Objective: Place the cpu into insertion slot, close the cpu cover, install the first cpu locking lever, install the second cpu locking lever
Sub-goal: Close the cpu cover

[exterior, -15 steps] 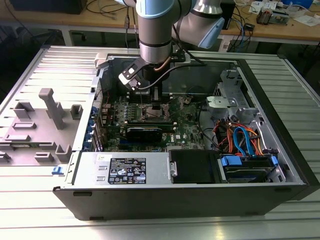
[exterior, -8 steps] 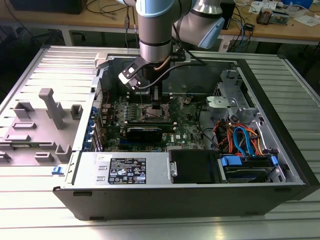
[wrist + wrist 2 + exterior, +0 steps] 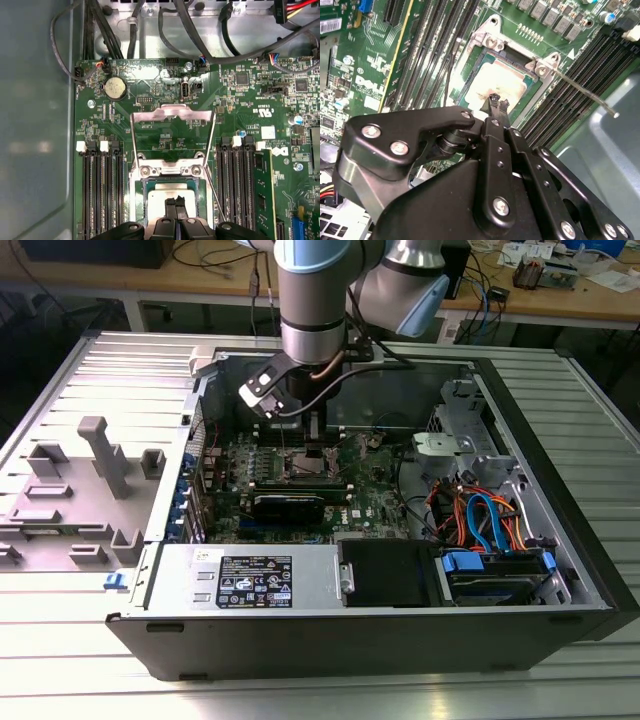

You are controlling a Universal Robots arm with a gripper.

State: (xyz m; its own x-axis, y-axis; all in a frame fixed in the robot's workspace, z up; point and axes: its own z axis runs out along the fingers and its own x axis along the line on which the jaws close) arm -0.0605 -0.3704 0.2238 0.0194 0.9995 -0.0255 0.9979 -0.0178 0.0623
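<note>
The cpu (image 3: 167, 192) lies flat in the insertion slot (image 3: 170, 171), its dull silver top also showing in the second wrist view (image 3: 492, 80). Behind the slot, the cpu cover (image 3: 172, 114) stands flipped up and open, a thin silver frame. One thin locking lever (image 3: 585, 92) juts out free beside the socket (image 3: 489, 36); it shows too as a slanted rod (image 3: 214, 192). My gripper (image 3: 176, 202) hangs just above the chip's near edge with its two black fingertips (image 3: 493, 100) pressed together and nothing between them. In the exterior view the gripper (image 3: 312, 445) reaches down into the open case over the socket (image 3: 300, 462).
Long black memory slots (image 3: 102, 185) flank the socket on both sides. Black cables (image 3: 165, 25) run along the case wall behind the board. A power supply (image 3: 255, 580) and drive bay with blue and orange cables (image 3: 480, 520) fill the front. A grey fixture (image 3: 100, 455) stands outside the case.
</note>
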